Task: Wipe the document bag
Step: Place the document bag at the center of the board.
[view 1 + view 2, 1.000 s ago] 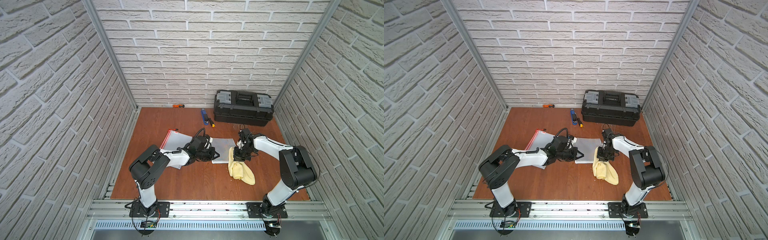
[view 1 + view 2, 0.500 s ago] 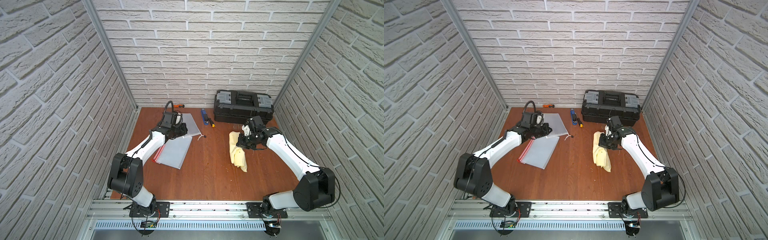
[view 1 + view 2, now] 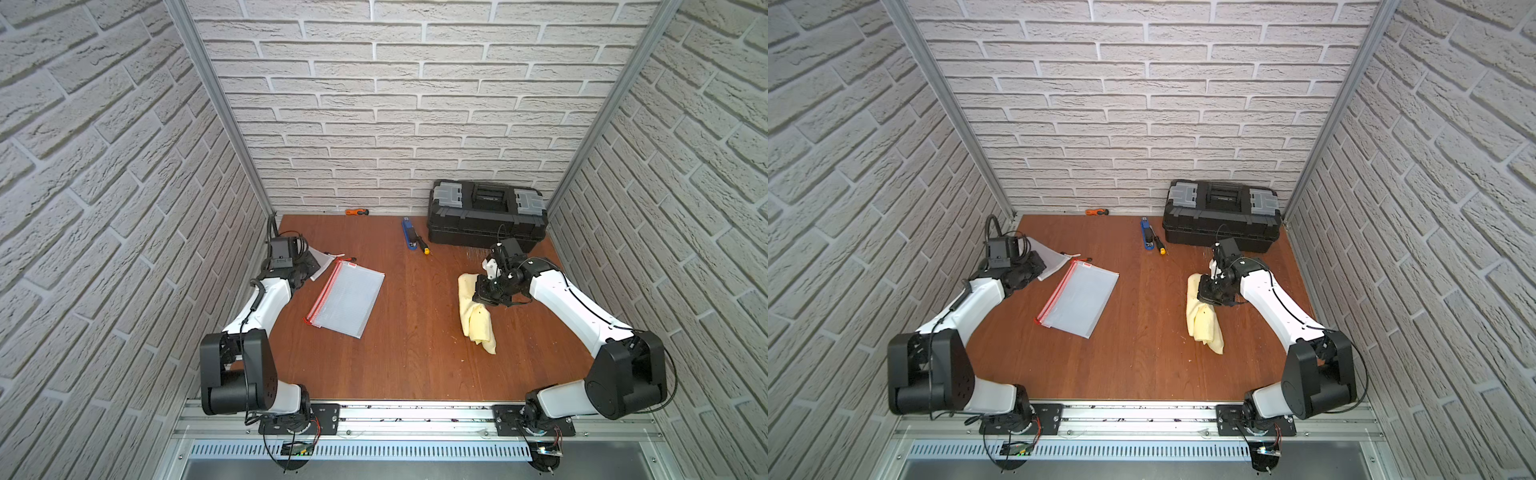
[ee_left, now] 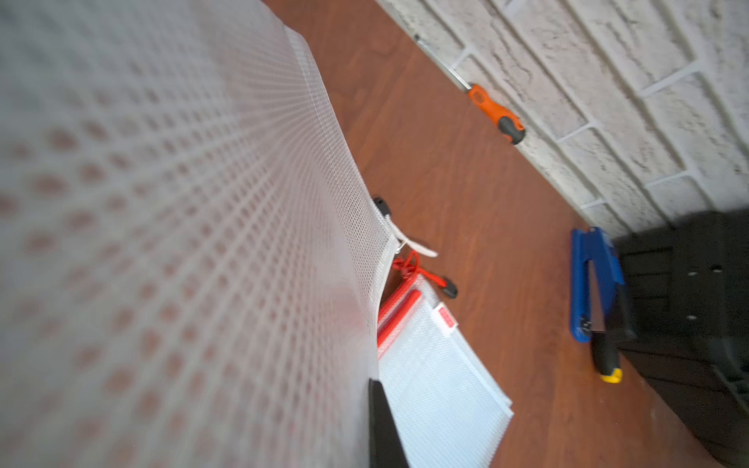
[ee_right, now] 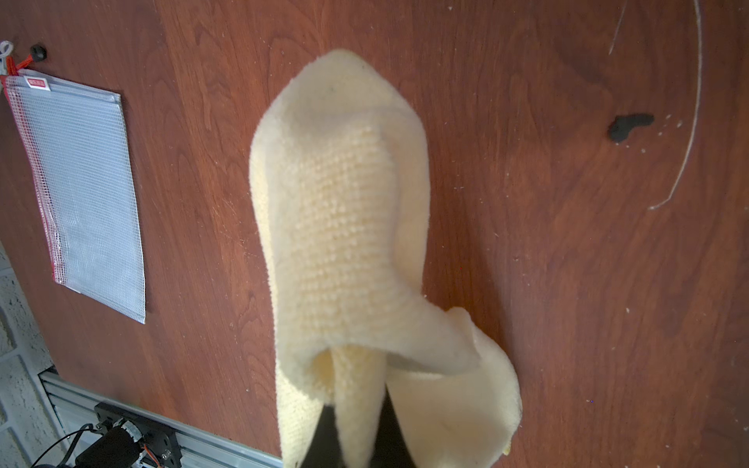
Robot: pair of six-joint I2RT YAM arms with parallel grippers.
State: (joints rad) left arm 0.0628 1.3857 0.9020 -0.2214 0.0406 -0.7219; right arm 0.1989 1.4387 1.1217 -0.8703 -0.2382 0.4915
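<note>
Table (image 3: pixel 407 361): centre and front strip bare; widest free room lies between the red-zip document bag (image 3: pixel 347 299) and the cloth (image 3: pixel 478 328). Red-zip document bag lies flat, left of centre, clear of every edge. White-zip document bag (image 3: pixel 319 261) sits in the back-left corner near the left wall, with the left gripper (image 3: pixel 305 269) clamped on it; its mesh fills the left wrist view (image 4: pixel 182 202). Right gripper (image 3: pixel 485 293), right of centre, is pinched tight on the yellow cloth, which trails toward the front. Toolbox (image 3: pixel 486 216) stands against the back wall, right corner.
Count: document bags 2; cloth 1; toolbox 1; screwdrivers 2, orange screwdriver (image 3: pixel 356 212) at the back wall, yellow-tipped screwdriver (image 3: pixel 424 246) just beside the blue stapler (image 3: pixel 409 235); stapler 1
</note>
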